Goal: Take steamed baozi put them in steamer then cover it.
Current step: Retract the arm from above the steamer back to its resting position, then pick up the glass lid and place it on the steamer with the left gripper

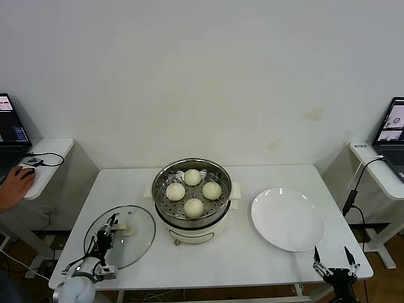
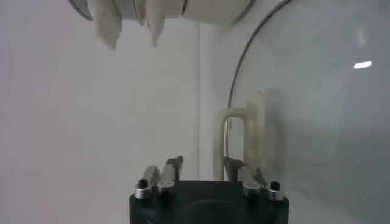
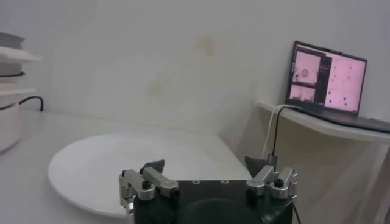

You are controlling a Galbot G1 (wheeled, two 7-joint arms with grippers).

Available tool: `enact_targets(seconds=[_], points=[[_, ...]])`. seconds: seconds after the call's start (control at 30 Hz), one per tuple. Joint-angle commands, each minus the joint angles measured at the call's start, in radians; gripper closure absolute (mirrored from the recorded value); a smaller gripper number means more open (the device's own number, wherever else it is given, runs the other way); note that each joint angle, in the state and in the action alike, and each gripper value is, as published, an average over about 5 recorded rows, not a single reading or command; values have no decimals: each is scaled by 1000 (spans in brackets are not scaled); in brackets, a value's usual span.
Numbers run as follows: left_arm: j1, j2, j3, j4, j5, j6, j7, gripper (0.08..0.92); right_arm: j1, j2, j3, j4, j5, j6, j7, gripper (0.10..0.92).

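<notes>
L gripper (image 1: 112,222) at glass lid (image 1: 136,249), jaws apart.
Lid's rigid, slick, breakable: grab centre handle (image 2: 239,141). R gripper (image 1: 332,257) parked, open.

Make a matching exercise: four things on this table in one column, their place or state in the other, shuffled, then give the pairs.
Things:
1. baozi
2. lid
3. plate
4. right hand

Places or states:
A. bare, to the right of the steamer
B. flat on the table, left hand open at its handle
C. four together in the steel basket
D. open, at the table's near right corner

Pairs: 1-C, 2-B, 3-A, 4-D
</notes>
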Motion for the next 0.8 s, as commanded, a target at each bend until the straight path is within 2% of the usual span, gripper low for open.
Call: enact_targets(seconds=[0.03,0.23,0.33,0.53,0.8], points=[[-10,-8,-1,21,-7,-9,-23,658,0,0,-3,-5,-4,3,-2,202],[17,-9,-18,-36,-35,-6,-60,821,1,-7,-7,-14,-6,1,-3,203],[48,0,-34,-105,-53,24,-57,856,1,-11,-13,-20,-11,-2,-3,202],[125,25,-89,-280,-69,106,-9,857,-2,-14,-30,-19,-19,-1,-3,203],[167,98,-175,-453,-107,158,89,857,-14,-15,-58,3,-49,3,0,203]])
